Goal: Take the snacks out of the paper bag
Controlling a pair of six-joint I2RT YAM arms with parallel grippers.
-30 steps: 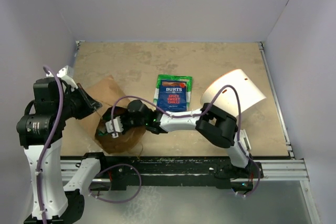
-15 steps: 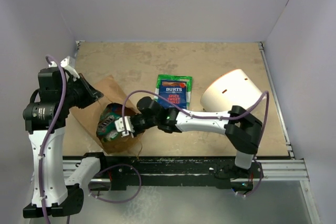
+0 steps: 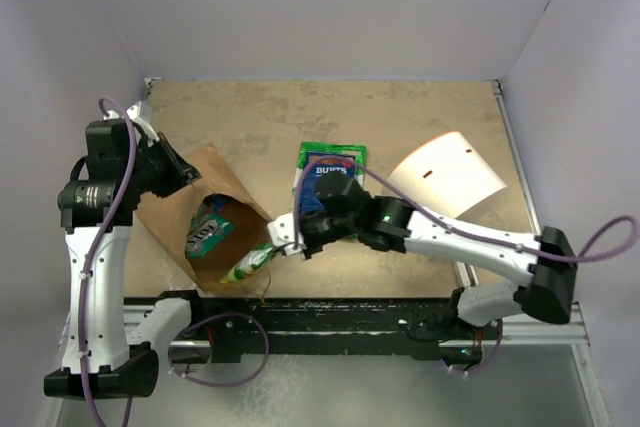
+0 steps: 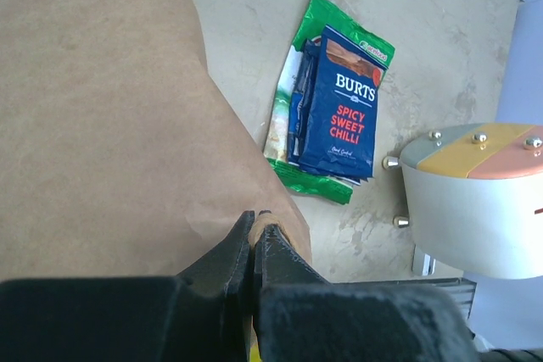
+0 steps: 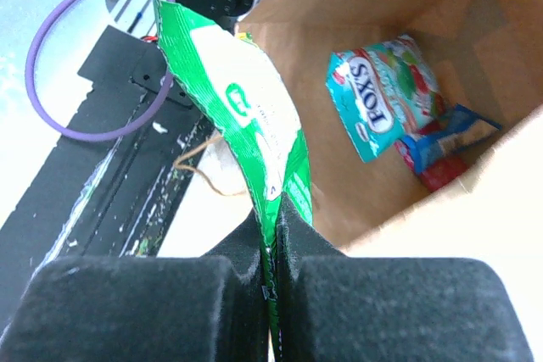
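The brown paper bag (image 3: 165,222) lies on its side at the left, mouth toward the right. My left gripper (image 3: 178,171) is shut on the bag's upper rim (image 4: 276,225) and holds it up. At the mouth my right gripper (image 3: 287,238) is shut on a green snack packet (image 3: 250,263), which hangs from the pinched edge (image 5: 246,108). Inside the bag lie a teal "Fox's" packet (image 5: 382,103) and a small red and blue packet (image 5: 441,148). A dark blue "Burts" packet (image 3: 330,184) rests on a green one (image 3: 335,150) on the table.
A white cylindrical container (image 3: 447,173) lies on its side at the right, close to the two packets on the table. A twisted bag handle (image 5: 204,167) trails by the table's near edge, next to the black rail (image 3: 330,317).
My right gripper has drawn back to the right out of the bag's mouth, bringing the green packet with it. The left gripper has shifted the bag's rim, so the mouth gapes wider.
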